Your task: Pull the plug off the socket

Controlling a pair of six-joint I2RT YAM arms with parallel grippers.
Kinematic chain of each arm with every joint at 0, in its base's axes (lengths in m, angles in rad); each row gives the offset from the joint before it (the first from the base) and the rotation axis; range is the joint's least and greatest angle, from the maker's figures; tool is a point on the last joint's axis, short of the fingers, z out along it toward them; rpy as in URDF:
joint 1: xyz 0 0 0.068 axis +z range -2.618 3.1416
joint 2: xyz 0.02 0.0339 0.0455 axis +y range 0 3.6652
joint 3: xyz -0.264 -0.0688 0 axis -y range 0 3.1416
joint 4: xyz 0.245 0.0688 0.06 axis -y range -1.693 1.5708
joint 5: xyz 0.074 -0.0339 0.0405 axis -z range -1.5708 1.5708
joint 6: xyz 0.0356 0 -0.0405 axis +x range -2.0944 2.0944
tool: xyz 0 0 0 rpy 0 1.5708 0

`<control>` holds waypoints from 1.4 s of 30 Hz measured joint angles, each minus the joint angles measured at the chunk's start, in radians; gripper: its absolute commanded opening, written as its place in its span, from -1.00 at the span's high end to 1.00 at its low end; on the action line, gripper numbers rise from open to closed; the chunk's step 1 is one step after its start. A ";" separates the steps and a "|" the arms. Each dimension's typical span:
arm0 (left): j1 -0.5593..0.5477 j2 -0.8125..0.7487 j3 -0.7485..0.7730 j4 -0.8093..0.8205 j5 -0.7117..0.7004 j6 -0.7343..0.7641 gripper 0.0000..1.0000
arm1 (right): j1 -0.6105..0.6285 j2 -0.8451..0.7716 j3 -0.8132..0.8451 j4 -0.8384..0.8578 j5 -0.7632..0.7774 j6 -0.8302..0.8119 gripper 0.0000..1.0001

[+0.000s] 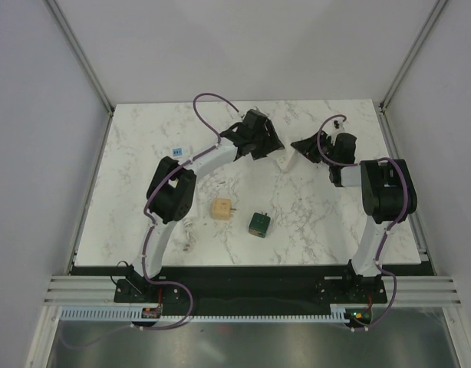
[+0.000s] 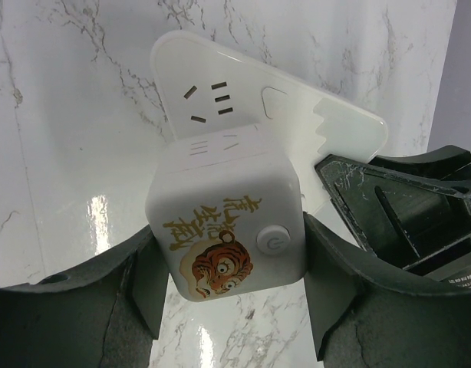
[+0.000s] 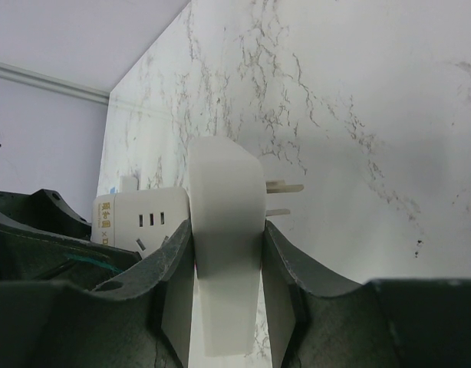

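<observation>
The left gripper [image 2: 234, 295] is clamped on the tiger-printed plug [image 2: 220, 199], the right gripper [image 3: 226, 291] on the socket [image 3: 224, 207] — they should draw straight apart, square to its face, without twisting.

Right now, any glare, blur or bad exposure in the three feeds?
Left wrist: lamp glare patches on the marble table, cube plug sharp, its print crisp. Right wrist: flat socket soft this close, little surface detail; fingers dark. Top external: even light, faint shadows, no glare; beige block and green block small yet clear.
</observation>
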 measured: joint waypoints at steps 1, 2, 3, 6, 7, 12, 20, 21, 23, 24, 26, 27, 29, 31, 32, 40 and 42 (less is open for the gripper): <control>-0.001 0.000 0.000 -0.002 -0.006 0.002 0.95 | 0.000 0.000 0.001 -0.001 -0.001 0.000 1.00; -0.005 0.000 0.003 -0.006 -0.018 0.010 0.95 | 0.000 0.000 0.002 -0.003 -0.002 0.000 1.00; -0.010 0.000 0.015 -0.023 -0.040 0.023 0.95 | 0.000 0.000 0.002 -0.006 -0.002 0.000 1.00; -0.024 0.000 0.040 -0.061 -0.077 0.043 0.95 | 0.000 0.000 0.002 -0.007 -0.008 0.003 1.00; -0.024 0.000 0.044 -0.066 -0.078 0.046 0.95 | 0.000 0.000 0.003 -0.006 -0.010 0.003 1.00; -0.022 0.000 0.044 -0.074 -0.068 0.045 0.96 | 0.000 -0.002 0.005 -0.018 -0.011 0.001 1.00; 0.008 -0.026 -0.050 0.026 0.040 -0.051 0.95 | 0.007 -0.041 0.006 -0.069 0.026 -0.057 1.00; 0.010 -0.034 -0.064 0.027 0.039 -0.061 0.95 | 0.014 -0.041 0.007 -0.076 0.030 -0.063 1.00; 0.011 -0.042 -0.066 0.005 0.023 -0.061 0.95 | 0.029 -0.041 0.010 -0.088 0.043 -0.066 1.00; 0.008 -0.043 -0.053 -0.014 0.006 -0.059 0.95 | 0.032 -0.041 0.015 -0.093 0.043 -0.067 1.00; 0.002 -0.045 -0.027 -0.042 -0.023 -0.052 0.95 | 0.033 -0.041 0.026 -0.093 0.044 -0.065 1.00; 0.001 -0.045 -0.018 -0.048 -0.032 -0.051 0.95 | 0.033 -0.041 0.033 -0.090 0.043 -0.064 1.00; 0.001 -0.045 -0.010 -0.051 -0.037 -0.051 0.96 | 0.033 -0.041 0.043 -0.089 0.043 -0.066 1.00; 0.004 -0.045 -0.010 -0.050 -0.027 -0.055 0.96 | 0.038 -0.041 0.047 -0.089 0.046 -0.072 1.00; 0.011 -0.045 -0.018 -0.044 -0.010 -0.063 0.96 | 0.040 -0.041 0.047 -0.089 0.047 -0.077 1.00; 0.045 -0.064 -0.068 -0.002 0.055 -0.129 0.95 | 0.074 -0.045 0.046 -0.051 0.098 -0.122 1.00; 0.049 -0.070 -0.079 0.010 0.064 -0.170 0.96 | 0.081 -0.050 0.045 -0.032 0.112 -0.136 1.00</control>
